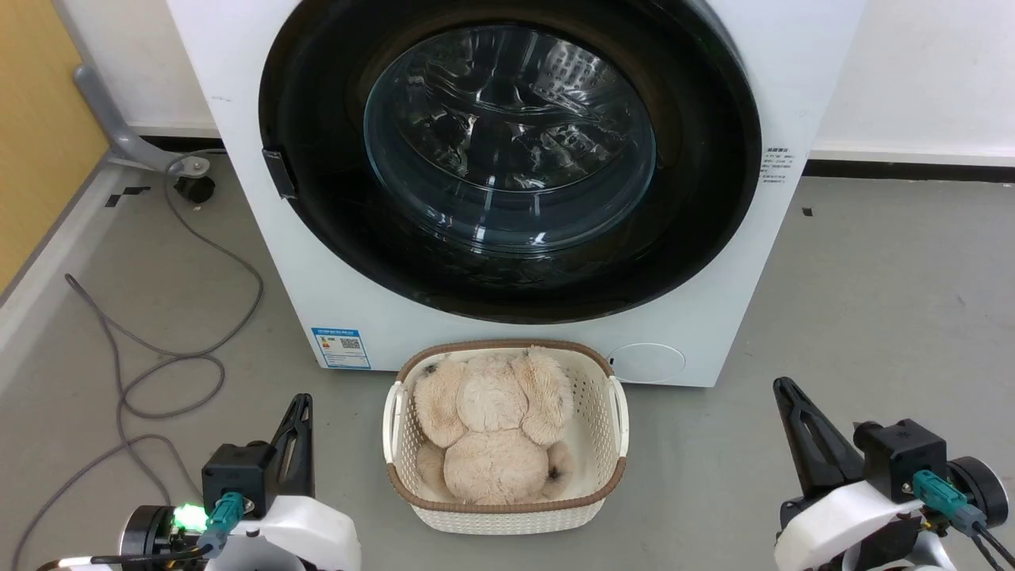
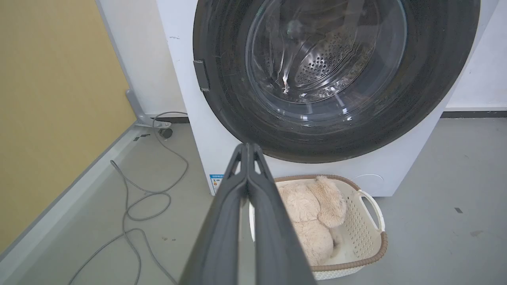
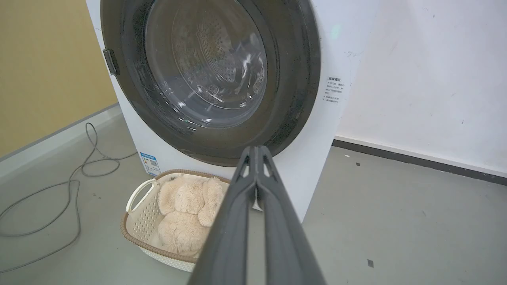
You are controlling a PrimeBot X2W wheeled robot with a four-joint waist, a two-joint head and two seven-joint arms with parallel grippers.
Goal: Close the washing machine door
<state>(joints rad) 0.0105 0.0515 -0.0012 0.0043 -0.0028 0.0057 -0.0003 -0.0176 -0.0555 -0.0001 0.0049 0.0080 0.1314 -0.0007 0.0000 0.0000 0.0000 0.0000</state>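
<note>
The round black-rimmed glass washing machine door lies flush on the white washing machine; my left gripper and right gripper are pinched together, empty.

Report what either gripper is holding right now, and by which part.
Nothing is held. The jaws of the left gripper and right gripper are shut empty, well short of the washing machine door.

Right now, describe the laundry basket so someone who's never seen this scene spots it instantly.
Find the big white washing machine with the round black-rimmed door. On the grey floor directly in front of it, below the door, sits a white perforated basket. A brown woven rim and the beige plush toy lying inside set it apart.
</note>
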